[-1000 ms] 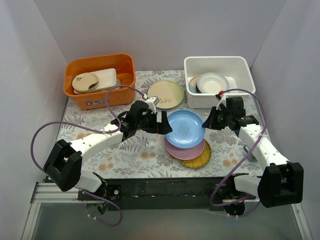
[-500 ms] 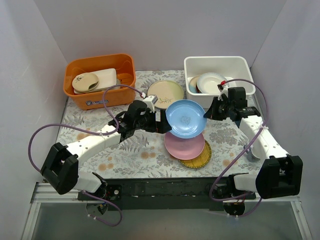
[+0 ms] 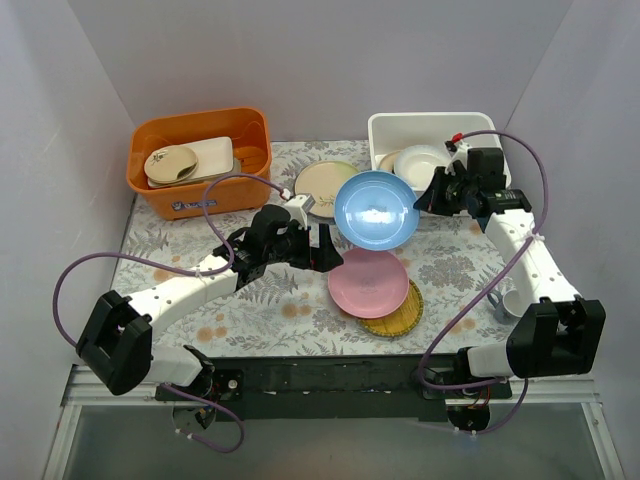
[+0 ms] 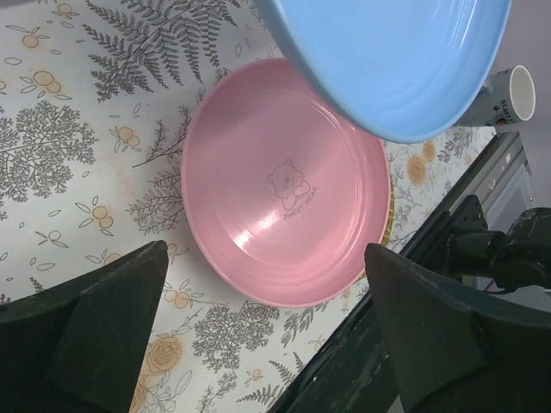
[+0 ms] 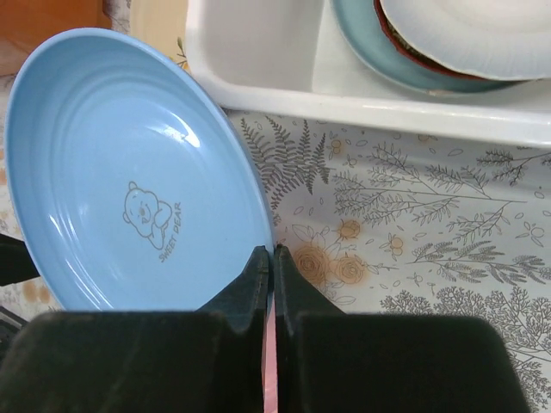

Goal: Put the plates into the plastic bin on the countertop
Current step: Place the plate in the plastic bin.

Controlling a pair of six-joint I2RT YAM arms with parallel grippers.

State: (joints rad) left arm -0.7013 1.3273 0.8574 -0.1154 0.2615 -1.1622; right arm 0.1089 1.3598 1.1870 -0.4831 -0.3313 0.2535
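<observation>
- Change noted: a second ago the blue plate (image 3: 376,210) sat low over the pink plate (image 3: 368,283). It is now raised clear and carried toward the far right corner of the countertop (image 3: 260,300).
- Grip: the right gripper (image 5: 272,258) is clenched on the blue plate's rim at its right edge. The right wrist view shows both fingers pinched tight on that rim, with the plate's face turned toward the camera.
- Plate position: the blue plate hangs in the air, tilted. It lies between the cream plate (image 3: 325,183) at the far edge and the plastic bin (image 3: 430,117), just beside the bin's near left corner. It is not yet over the bin opening.
- Bin contents: several plates already lie inside, stacked toward the bin's left half.
- Left gripper (image 3: 322,247): jaws spread wide and holding nothing. It hovers just beside the left edge of the pink plate, as it did a second ago.
- Remaining stock: the pink plate rests on the yellow plate (image 3: 400,320) near the front edge, right of centre. The cream plate sits untouched.
- Assessment: the lift is done and the transfer is under way. The plate appears to need carrying further right and over the bin wall before release. Three plates remain outside the bin.
</observation>
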